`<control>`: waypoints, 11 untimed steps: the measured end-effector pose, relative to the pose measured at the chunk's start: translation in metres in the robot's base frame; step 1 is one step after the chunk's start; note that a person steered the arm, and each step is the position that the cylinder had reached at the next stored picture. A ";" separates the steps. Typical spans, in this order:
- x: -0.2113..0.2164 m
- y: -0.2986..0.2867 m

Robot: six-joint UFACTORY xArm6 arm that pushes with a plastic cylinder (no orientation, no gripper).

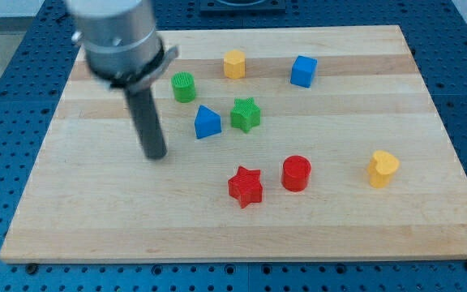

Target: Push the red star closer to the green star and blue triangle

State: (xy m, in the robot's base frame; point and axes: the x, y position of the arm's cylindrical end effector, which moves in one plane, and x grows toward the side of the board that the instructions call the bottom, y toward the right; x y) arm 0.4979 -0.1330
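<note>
The red star [246,186] lies low in the middle of the wooden board. The green star [246,114] and the blue triangle [207,122] sit side by side above it, a clear gap away. My tip [156,155] rests on the board to the left of all three, left of and below the blue triangle, and up and left of the red star. It touches no block.
A red cylinder [296,173] stands right beside the red star. A green cylinder [184,87], a yellow block [233,63] and a blue cube [303,70] sit near the view's top. A yellow heart [383,168] lies at the right. The wooden board [96,219] ends in a blue perforated table.
</note>
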 end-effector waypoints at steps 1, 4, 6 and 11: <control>0.043 0.003; 0.084 0.142; 0.056 0.127; -0.005 0.129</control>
